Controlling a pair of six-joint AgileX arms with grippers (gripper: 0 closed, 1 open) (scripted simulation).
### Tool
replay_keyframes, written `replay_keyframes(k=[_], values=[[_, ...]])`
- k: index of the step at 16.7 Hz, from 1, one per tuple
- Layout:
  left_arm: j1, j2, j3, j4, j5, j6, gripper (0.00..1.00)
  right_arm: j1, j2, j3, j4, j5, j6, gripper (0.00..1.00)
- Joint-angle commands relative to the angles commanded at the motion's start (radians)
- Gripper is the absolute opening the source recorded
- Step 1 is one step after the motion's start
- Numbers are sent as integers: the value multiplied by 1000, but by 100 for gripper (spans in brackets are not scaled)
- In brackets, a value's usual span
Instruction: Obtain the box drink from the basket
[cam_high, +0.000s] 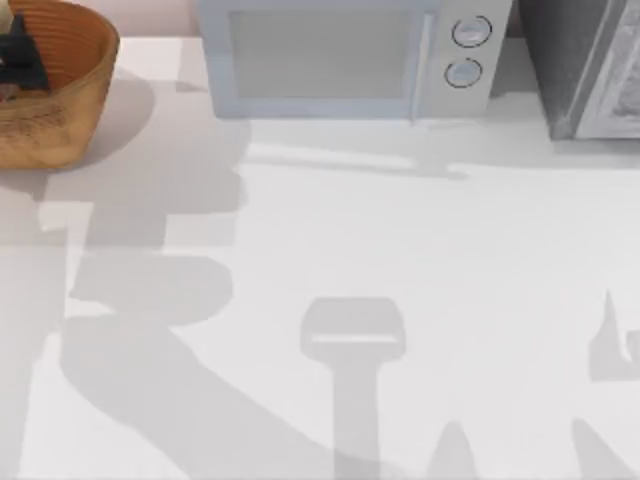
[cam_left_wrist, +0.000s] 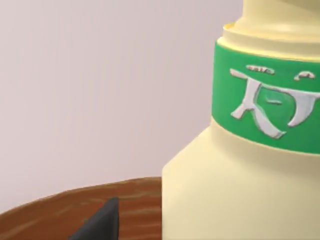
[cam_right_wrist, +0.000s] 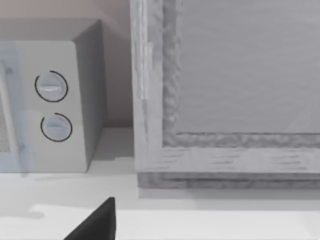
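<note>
The basket (cam_high: 92, 70) is orange-brown and woven, and it stands at the table's far left back corner. My left gripper (cam_high: 18, 55) is down inside it, showing as a black shape over the ribbed interior. In the left wrist view the box drink (cam_left_wrist: 240, 185) stands upright and very close: pale yellow, with a green band carrying white marks. One black fingertip (cam_left_wrist: 100, 225) shows beside the carton with a gap between them, over the basket's brown rim (cam_left_wrist: 55, 210). The gripper is open. My right gripper (cam_right_wrist: 97, 222) is parked at the right, facing the grey cabinet.
A white microwave (cam_high: 340, 55) with two round knobs stands at the back centre. A grey cabinet (cam_high: 585, 65) fills the back right corner. A pale wall rises behind the basket. The arms cast shadows across the white tabletop (cam_high: 420, 260).
</note>
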Motion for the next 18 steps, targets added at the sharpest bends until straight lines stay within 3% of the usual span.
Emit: replay_keyframes(k=[9, 18], values=[[-11, 72, 126, -53, -10, -1, 100, 0, 0, 0, 0, 0, 0, 100], [-11, 72, 126, -53, -10, -1, 32, 0, 0, 0, 0, 0, 0, 100]])
